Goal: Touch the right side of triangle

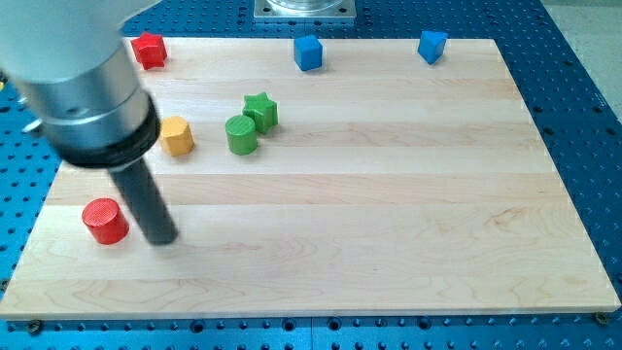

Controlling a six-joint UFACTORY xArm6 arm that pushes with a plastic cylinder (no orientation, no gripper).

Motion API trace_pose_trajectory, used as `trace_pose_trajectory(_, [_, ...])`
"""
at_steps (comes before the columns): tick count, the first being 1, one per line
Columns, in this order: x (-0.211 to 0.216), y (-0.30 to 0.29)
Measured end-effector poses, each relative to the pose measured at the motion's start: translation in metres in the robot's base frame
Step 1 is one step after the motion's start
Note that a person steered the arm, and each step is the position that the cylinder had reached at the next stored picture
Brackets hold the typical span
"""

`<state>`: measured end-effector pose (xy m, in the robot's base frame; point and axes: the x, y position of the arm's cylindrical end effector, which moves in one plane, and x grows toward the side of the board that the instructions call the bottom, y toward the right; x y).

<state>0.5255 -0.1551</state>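
My tip (163,239) rests on the wooden board (389,224) at the view's lower left, just right of a red cylinder (105,221). A blue block (432,45) that looks triangular sits at the view's top right, far from the tip. Another blue block (308,52), cube-like, sits at the top centre. The rod and the arm's grey body cover the board's upper left part.
A green cylinder (241,134) and a green star (260,111) touch each other left of centre. An orange block (177,136) lies left of them, next to the rod. A red block (149,49) sits at the top left corner. Blue perforated table surrounds the board.
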Motion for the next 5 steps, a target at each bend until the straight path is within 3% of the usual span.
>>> trace_pose_trajectory(1, [-0.018, -0.036])
trace_pose_trajectory(3, [0.0, -0.05])
trace_pose_trajectory(5, [-0.073, 0.128])
